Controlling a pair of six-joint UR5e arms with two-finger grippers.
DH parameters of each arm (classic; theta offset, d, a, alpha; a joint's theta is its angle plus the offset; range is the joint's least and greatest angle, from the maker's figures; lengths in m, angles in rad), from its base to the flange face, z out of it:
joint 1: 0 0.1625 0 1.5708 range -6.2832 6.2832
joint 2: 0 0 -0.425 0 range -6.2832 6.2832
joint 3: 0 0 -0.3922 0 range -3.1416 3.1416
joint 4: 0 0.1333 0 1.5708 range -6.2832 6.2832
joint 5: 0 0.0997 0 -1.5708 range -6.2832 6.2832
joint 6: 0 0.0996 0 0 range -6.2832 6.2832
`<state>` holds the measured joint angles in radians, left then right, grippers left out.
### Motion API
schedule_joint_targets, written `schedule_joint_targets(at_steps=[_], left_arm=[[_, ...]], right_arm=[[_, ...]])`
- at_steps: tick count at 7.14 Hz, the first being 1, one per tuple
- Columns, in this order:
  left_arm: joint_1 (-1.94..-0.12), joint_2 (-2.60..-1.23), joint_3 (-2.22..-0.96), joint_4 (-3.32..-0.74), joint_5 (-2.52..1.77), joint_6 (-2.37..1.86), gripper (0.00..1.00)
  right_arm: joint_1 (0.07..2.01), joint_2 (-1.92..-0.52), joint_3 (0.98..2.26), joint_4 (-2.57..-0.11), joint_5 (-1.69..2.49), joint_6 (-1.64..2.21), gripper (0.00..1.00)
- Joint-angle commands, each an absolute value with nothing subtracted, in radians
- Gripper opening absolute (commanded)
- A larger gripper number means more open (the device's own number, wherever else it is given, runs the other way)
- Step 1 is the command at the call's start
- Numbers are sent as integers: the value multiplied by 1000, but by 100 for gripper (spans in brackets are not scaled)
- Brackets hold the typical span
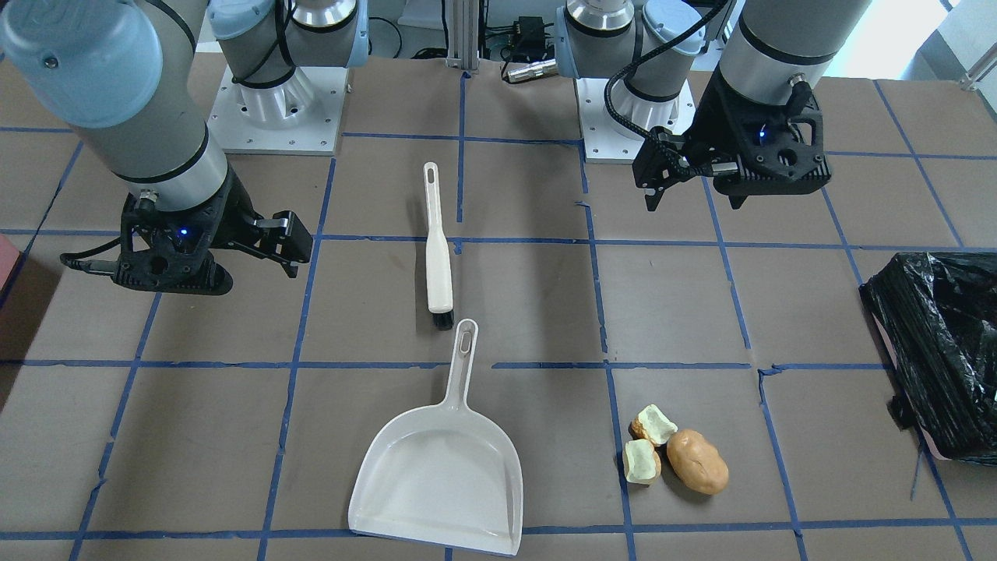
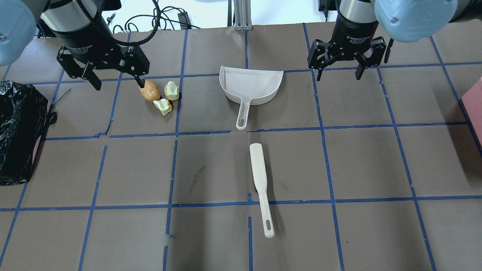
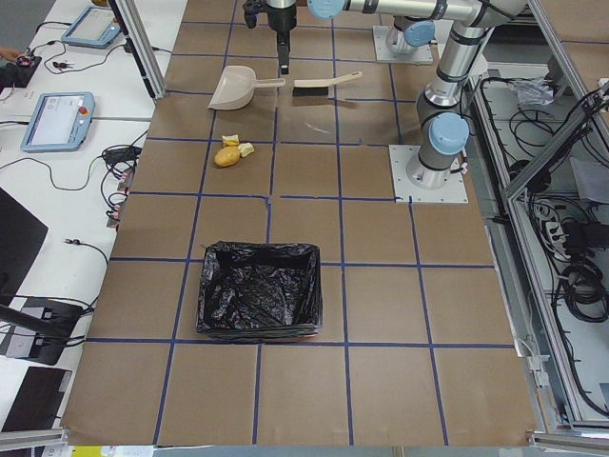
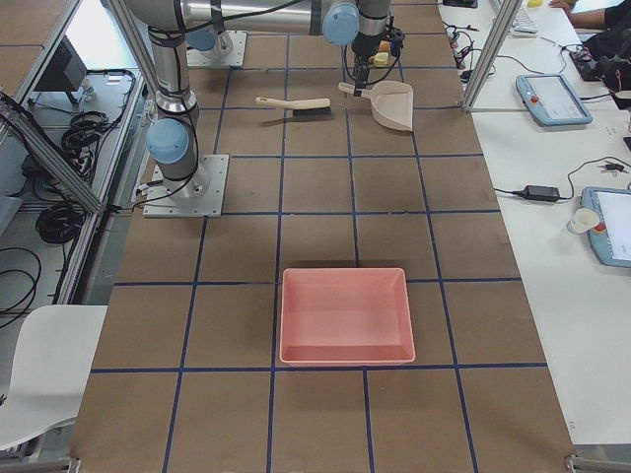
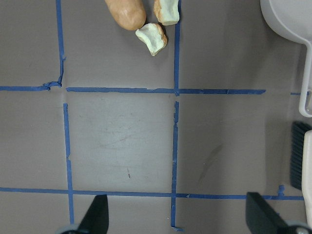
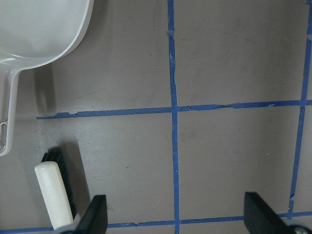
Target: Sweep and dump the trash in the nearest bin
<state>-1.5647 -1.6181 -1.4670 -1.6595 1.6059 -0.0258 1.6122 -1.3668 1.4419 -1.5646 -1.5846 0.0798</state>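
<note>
The left hand (image 2: 117, 81) hangs above the surface (image 2: 357, 162), spread wide with nothing in it; its wrist view shows both fingertips (image 5: 95, 217) far apart over brown paper and blue tape lines. Over on the other side, the right hand (image 2: 339, 75) matches it: high, wide and gripping nothing.

The trash (image 2: 160, 96) sits in a tight cluster on the surface on the robot's left half. There's an orange-brown lump (image 1: 697, 461), with two pale-faced chunks (image 1: 654, 425) right beside it. From overhead one left finger overlaps the lump, but the front-facing view shows that hand well clear of the pile.

The white dustpan (image 2: 250, 86) lies flat near the middle, to the right of the trash, mouth away from the robot and handle pointing back toward it. The brush (image 2: 260, 180) lies close behind that handle, bristle end nearest the pan, not touching it.

The bin (image 2: 17, 131), lined with a black bag, stands at the robot's left end of the surface, well apart from the pile
</note>
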Motion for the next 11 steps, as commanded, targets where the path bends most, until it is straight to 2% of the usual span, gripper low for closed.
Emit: schedule_joint_targets(at_steps=[1,11], left_arm=[[-1565,-1617,-1460,-1658,1608,-26,100],[-1563,-1643,-1450,-1640,1609,-28,100]], right_arm=[[1612,-1368,1442,-1565,-1585,80,100],[1612,-1368,1442,-1565,-1583,80,100]])
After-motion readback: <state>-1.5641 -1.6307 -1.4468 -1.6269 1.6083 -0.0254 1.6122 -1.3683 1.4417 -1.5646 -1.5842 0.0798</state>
